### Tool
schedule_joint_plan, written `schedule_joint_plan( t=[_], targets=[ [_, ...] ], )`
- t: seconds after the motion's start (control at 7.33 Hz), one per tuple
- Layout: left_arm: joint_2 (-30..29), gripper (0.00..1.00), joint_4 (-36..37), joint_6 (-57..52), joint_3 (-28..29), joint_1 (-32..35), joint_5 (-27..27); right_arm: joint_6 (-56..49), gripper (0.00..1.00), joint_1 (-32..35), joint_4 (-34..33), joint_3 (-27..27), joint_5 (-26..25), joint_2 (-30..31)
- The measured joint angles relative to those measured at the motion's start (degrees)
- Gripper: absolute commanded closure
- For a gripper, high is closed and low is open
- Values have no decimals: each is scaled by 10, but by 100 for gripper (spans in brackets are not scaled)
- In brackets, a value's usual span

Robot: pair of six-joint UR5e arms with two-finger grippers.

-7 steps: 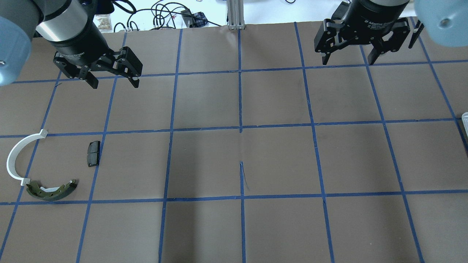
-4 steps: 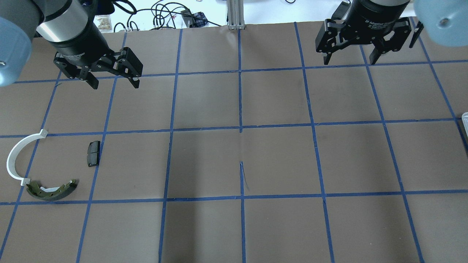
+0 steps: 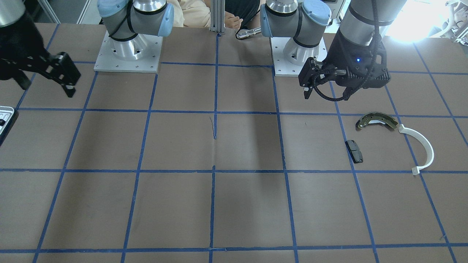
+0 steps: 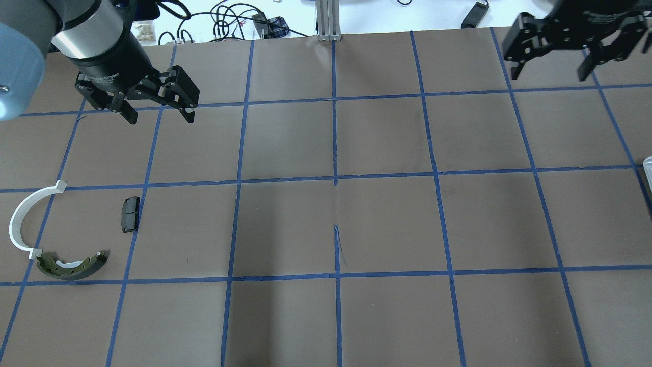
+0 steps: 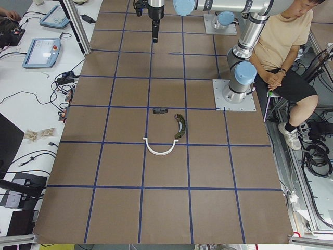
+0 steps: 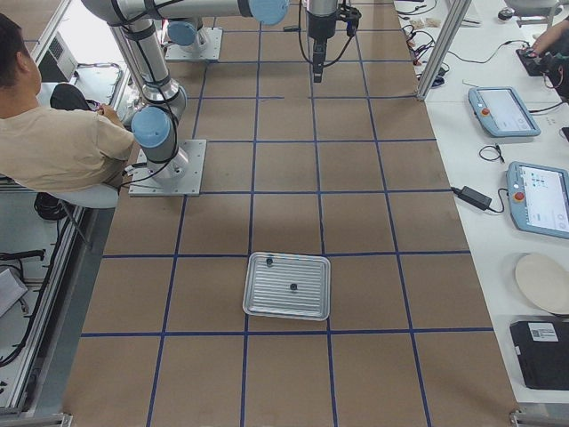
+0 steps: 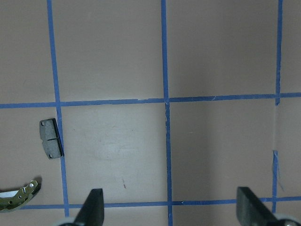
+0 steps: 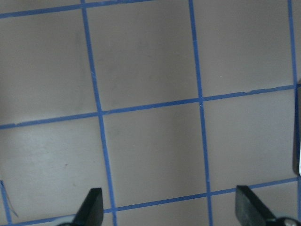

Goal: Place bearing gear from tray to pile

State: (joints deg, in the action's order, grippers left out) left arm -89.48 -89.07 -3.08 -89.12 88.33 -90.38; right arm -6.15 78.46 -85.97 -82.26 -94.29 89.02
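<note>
The pale tray (image 6: 286, 317) sits on the mat at the robot's right end. Two small black round pieces (image 6: 292, 287) lie in it. Only its edge shows in the overhead view (image 4: 648, 168). The pile lies at the left end: an olive brake shoe (image 4: 71, 266), a white arc (image 4: 23, 216) and a black pad (image 4: 130, 214). My left gripper (image 4: 161, 119) is open and empty, high above the mat, nearer the middle than the pile. My right gripper (image 4: 547, 76) is open and empty at the far right, short of the tray. The tray's edge shows at the right border of the right wrist view (image 8: 298, 136).
Both arm bases (image 3: 128, 54) are bolted on the robot's side of the mat. An aluminium post (image 4: 328, 20) and cables (image 4: 224, 20) stand past the far edge. A seated person (image 5: 281, 47) is beside the bases. Tablets (image 6: 502, 111) lie on a side table.
My right gripper has moved to the right in the overhead view, towards the tray's end of the table, still open. My left gripper and the pile have not moved.
</note>
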Motion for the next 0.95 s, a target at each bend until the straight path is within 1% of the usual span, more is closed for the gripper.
schedule_joint_plan(
  t=[0.41, 0.55, 0.68, 0.95],
  targets=[
    [0, 0, 2, -2, 2, 0, 0, -366, 0, -225, 17, -5, 3, -4],
    [0, 0, 2, -2, 2, 0, 0, -464, 0, -278, 4, -16, 3, -16],
    [0, 0, 3, -2, 1, 0, 0, -540, 0, -319, -24, -27, 0, -39],
    [1, 0, 3, -2, 0, 0, 0, -687, 0, -404, -92, -35, 8, -127]
  ],
)
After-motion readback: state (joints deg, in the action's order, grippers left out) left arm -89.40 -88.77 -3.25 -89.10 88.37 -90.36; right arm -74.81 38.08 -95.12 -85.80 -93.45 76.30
